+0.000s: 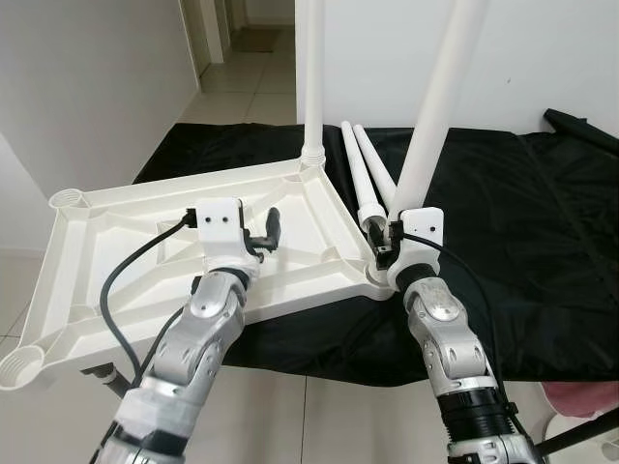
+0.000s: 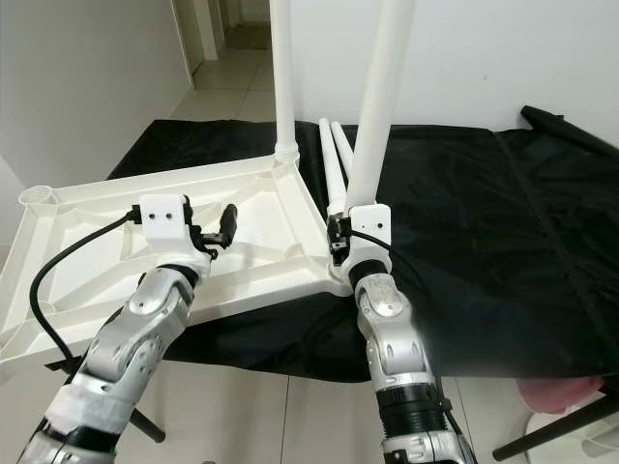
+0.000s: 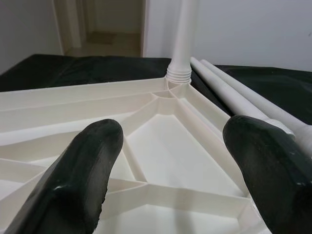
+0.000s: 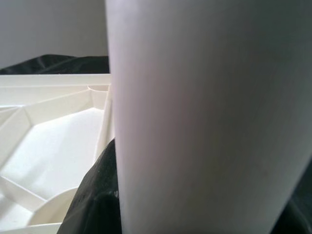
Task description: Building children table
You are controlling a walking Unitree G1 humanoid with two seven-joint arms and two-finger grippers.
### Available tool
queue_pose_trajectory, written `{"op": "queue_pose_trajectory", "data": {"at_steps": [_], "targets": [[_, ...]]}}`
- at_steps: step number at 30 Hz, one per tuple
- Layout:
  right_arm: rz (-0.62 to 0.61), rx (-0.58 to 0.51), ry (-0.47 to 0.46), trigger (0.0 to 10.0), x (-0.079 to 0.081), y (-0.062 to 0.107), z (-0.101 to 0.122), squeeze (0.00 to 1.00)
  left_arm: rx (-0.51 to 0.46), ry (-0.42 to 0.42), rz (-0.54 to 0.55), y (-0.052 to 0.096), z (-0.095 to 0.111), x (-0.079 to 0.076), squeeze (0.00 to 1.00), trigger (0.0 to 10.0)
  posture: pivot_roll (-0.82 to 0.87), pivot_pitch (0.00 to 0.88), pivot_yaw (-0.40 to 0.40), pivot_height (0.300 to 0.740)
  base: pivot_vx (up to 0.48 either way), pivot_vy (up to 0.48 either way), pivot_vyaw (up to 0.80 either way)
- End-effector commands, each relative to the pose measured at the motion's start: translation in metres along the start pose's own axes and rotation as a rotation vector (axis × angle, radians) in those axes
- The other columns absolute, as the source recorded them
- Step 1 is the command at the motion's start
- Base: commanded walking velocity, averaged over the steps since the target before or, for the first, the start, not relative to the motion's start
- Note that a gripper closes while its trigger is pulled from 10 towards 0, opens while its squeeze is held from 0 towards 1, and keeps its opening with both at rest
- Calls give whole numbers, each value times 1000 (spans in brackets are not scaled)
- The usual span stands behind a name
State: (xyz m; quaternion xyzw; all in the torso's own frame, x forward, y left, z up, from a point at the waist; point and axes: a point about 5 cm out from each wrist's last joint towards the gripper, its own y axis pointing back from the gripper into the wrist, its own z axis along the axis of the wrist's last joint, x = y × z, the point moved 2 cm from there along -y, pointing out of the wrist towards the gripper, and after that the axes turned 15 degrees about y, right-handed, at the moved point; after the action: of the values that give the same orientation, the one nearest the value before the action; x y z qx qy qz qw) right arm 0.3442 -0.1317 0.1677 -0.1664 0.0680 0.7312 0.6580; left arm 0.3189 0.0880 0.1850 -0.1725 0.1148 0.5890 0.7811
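Note:
A white plastic tabletop [image 1: 116, 242] lies upside down, partly on a black cloth. One white leg [image 1: 311, 77] stands screwed into its far corner. A second white leg [image 1: 440, 106] rises tilted from the near right corner socket, and my right gripper [image 1: 390, 244] is shut on its base; in the right wrist view this leg [image 4: 195, 117] is seen up close against a black finger [image 4: 95, 195]. My left gripper [image 3: 170, 141] hovers open over the ribbed underside, nothing between its fingers [image 3: 83, 165]. Two loose legs [image 1: 366, 179] lie on the cloth.
The black cloth [image 1: 522, 222] covers the surface to the right. Two open leg sockets sit at the tabletop's left corners [image 1: 68, 199] [image 1: 21, 367]. A doorway onto a tiled hallway [image 1: 247, 58] lies behind. A pink object [image 1: 580, 398] is low at the right.

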Motion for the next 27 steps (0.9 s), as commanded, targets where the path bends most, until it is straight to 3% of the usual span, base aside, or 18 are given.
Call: {"op": "queue_pose_trajectory", "data": {"at_steps": [1,4,10,19,27], "targets": [[7,-28,-11,10000,1,-3,5,0,57,-31,-247,4,-4,-18,0,10000,13,0,25,740,0,0,0],[17,-16,11,10000,1,-4,0,0,111,-59,-384,18,-11,-31,0,10000,19,0,24,740,0,0,0],[58,1,47,10000,5,-5,-11,0,210,-82,-539,34,-22,-47,0,10000,25,0,24,740,0,0,0],[140,-27,104,10000,13,0,-20,0,234,-82,-558,36,-25,-51,0,10000,19,0,32,740,0,0,0],[250,-9,202,10000,12,12,-48,0,267,-95,-561,40,-28,-53,0,10000,21,0,46,740,0,0,0]]}}
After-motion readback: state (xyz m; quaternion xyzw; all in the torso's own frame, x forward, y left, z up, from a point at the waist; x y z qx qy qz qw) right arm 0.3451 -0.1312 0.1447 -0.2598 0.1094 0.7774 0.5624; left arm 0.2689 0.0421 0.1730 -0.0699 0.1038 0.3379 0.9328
